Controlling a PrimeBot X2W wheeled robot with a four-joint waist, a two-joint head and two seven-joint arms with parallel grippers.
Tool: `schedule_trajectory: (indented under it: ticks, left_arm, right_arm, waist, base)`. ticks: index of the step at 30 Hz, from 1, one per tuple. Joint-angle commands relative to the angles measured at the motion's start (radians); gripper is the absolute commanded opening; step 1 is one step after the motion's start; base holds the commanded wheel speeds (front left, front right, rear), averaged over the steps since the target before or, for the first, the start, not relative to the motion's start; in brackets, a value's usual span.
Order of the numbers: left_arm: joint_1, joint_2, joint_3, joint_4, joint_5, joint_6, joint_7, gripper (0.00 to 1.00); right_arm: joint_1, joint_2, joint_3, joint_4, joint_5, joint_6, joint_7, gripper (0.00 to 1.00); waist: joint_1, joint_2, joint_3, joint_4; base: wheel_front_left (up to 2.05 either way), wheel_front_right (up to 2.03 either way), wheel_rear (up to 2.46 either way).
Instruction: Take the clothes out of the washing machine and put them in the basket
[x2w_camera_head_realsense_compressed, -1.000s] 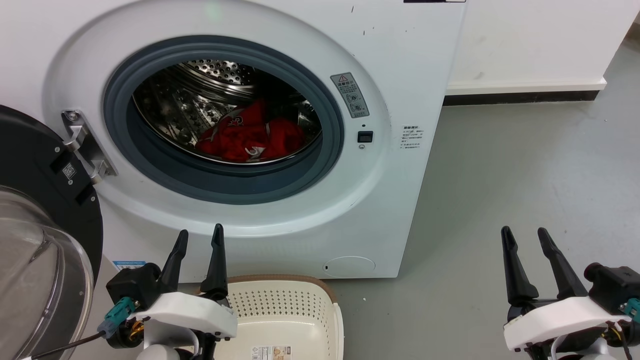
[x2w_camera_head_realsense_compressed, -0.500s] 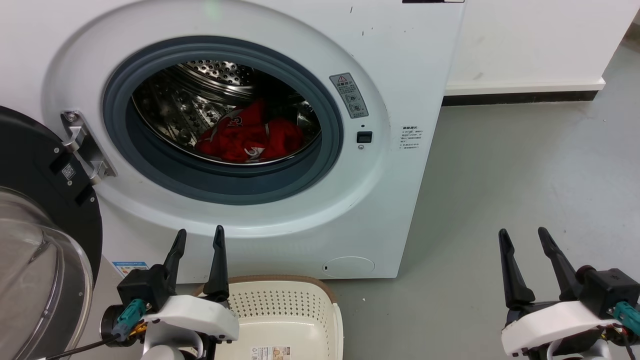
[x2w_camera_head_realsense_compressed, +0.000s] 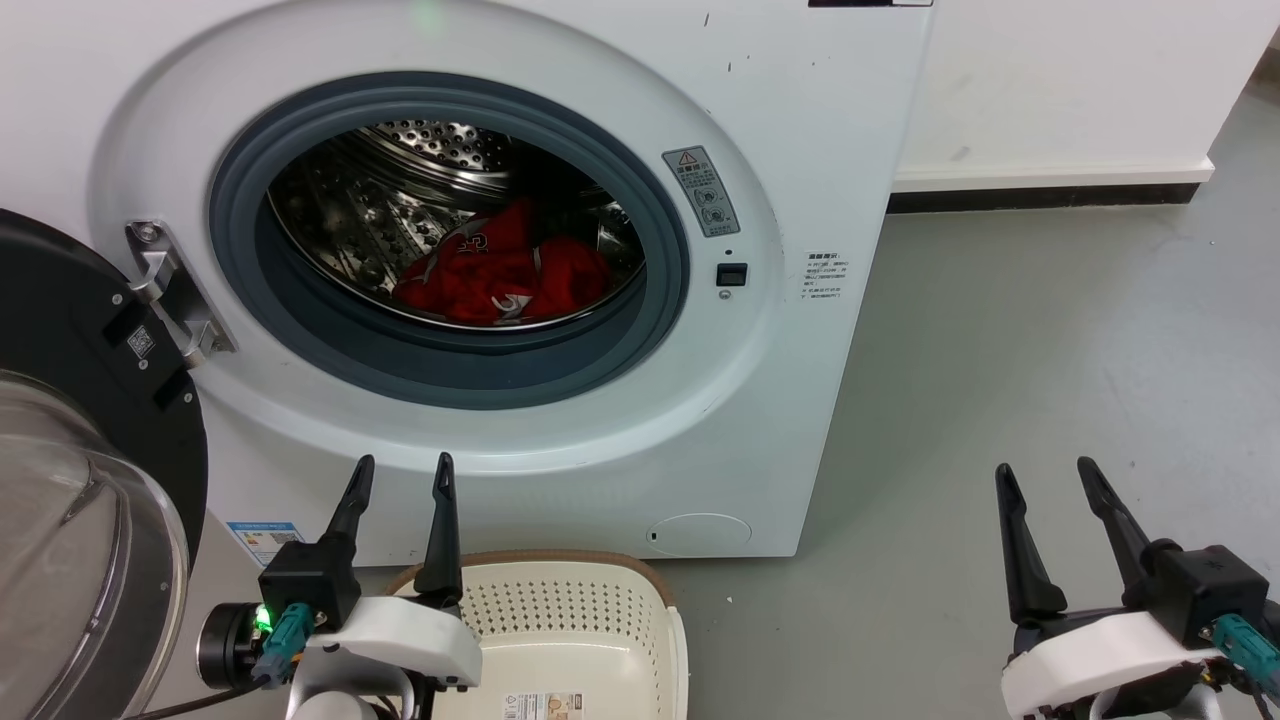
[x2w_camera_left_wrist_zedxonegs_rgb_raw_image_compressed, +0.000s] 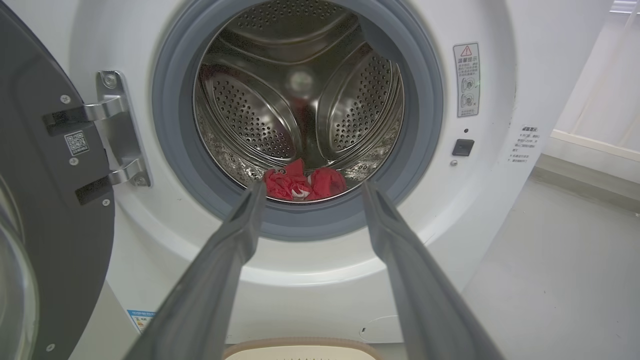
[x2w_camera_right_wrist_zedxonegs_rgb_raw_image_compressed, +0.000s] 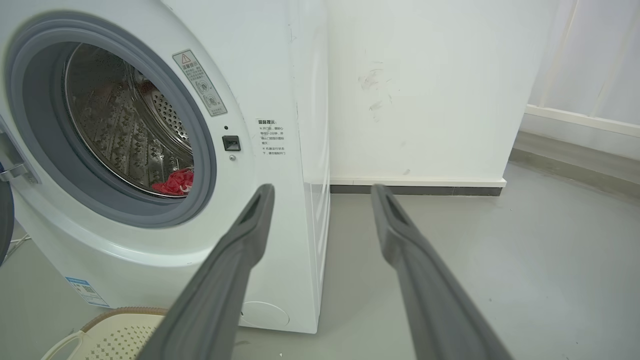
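Observation:
The white washing machine (x2w_camera_head_realsense_compressed: 800, 150) stands in front of me with its door swung open to the left. Red clothes (x2w_camera_head_realsense_compressed: 500, 275) with white trim lie bunched at the bottom of the steel drum, also seen as clothes (x2w_camera_left_wrist_zedxonegs_rgb_raw_image_compressed: 302, 184) and clothes (x2w_camera_right_wrist_zedxonegs_rgb_raw_image_compressed: 175, 182). The cream basket (x2w_camera_head_realsense_compressed: 570, 610) with a brown rim sits on the floor below the porthole. My left gripper (x2w_camera_head_realsense_compressed: 402, 468) is open, low in front of the machine, above the basket's left edge. My right gripper (x2w_camera_head_realsense_compressed: 1043, 475) is open over the floor to the machine's right. Both hold nothing.
The open door (x2w_camera_head_realsense_compressed: 90, 480), black-framed with a bulging glass bowl, juts out at the left beside my left arm. A white wall with a dark skirting (x2w_camera_head_realsense_compressed: 1040, 195) runs behind at the right. Grey floor (x2w_camera_head_realsense_compressed: 1000, 350) stretches right of the machine.
Both grippers have turned slightly in place and stayed open. The clothes lie as before.

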Motion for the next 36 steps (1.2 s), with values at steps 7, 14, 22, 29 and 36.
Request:
schedule_trajectory:
  ticks: [7,14,22,29,36]
  left_arm:
    - [-0.002,0.000,0.001,0.008,0.059,0.006,-0.019,1.00]
    - [-0.002,-0.002,0.003,0.018,0.101,0.010,-0.031,1.00]
    - [-0.008,-0.003,0.010,0.035,0.086,0.014,-0.031,1.00]
    - [-0.010,-0.004,0.011,0.037,0.092,0.017,-0.031,1.00]
    - [-0.009,-0.004,0.016,0.035,0.095,0.017,-0.031,1.00]
  right_arm:
    - [0.012,0.000,-0.001,-0.003,-0.050,0.000,-0.018,1.00]
    - [0.016,0.000,0.002,0.000,-0.089,0.000,-0.030,1.00]
    - [0.013,0.000,0.002,0.010,-0.071,0.000,-0.031,1.00]
    - [0.010,0.000,-0.001,0.016,-0.069,0.000,-0.035,1.00]
    - [0.005,0.000,0.004,0.020,-0.063,0.000,-0.037,1.00]
  waist:
    - [0.0000,0.0000,-0.001,0.000]
    - [0.0000,0.0000,-0.003,0.000]
    - [0.0000,0.0000,-0.002,0.001]
    - [0.0000,0.0000,-0.002,0.000]
    - [0.0000,0.0000,0.000,-0.003]
  base:
    - [0.00,0.00,0.00]
    - [0.00,0.00,0.00]
    - [0.00,0.00,0.00]
    - [0.00,0.00,0.00]
    - [0.00,0.00,0.00]
